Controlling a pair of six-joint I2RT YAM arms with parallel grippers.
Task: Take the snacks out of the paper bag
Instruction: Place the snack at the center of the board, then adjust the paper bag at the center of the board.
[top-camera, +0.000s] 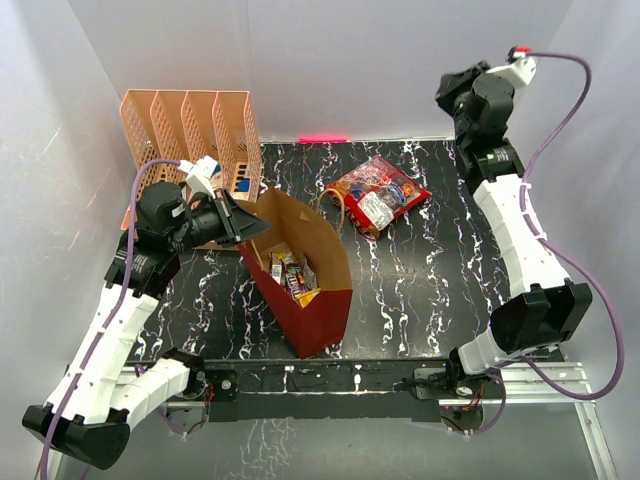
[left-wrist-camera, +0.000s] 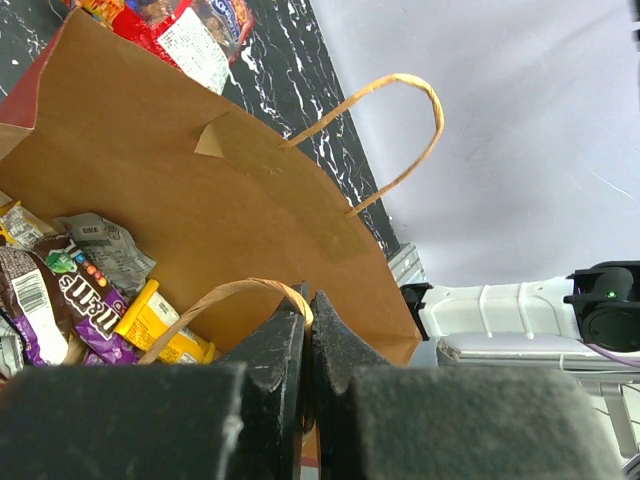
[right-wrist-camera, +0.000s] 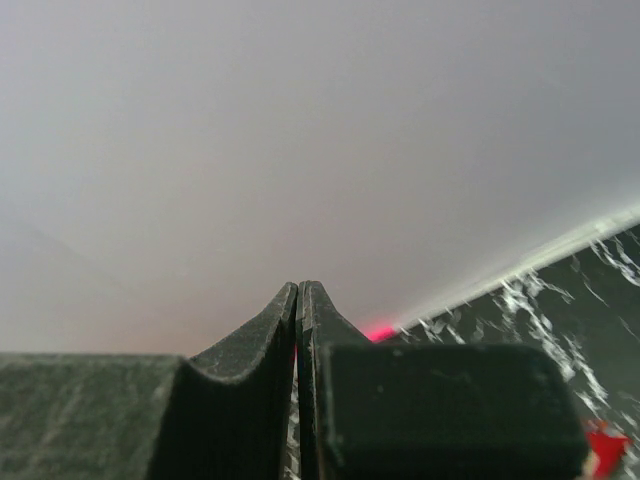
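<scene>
The paper bag (top-camera: 322, 312), red outside and brown inside, lies tilted open at the table's middle. Small packets (top-camera: 292, 278) lie inside it. In the left wrist view they show as purple (left-wrist-camera: 95, 310), yellow (left-wrist-camera: 160, 325) and silver (left-wrist-camera: 110, 250) against the bag's brown inside (left-wrist-camera: 200, 200). My left gripper (top-camera: 255, 225) is shut on the bag's near rim, by its tan handle (left-wrist-camera: 230, 292), in the left wrist view (left-wrist-camera: 310, 300). The large red candy bag (top-camera: 380, 195) lies on the table behind the paper bag. My right gripper (top-camera: 452, 92) is shut and empty, raised at the back right (right-wrist-camera: 298, 290).
A peach perforated file rack (top-camera: 190, 130) stands at the back left, just behind my left arm. A pink stick (top-camera: 322, 138) lies along the back wall; it also shows in the right wrist view (right-wrist-camera: 380, 332). White walls enclose the black marbled table (top-camera: 430, 290).
</scene>
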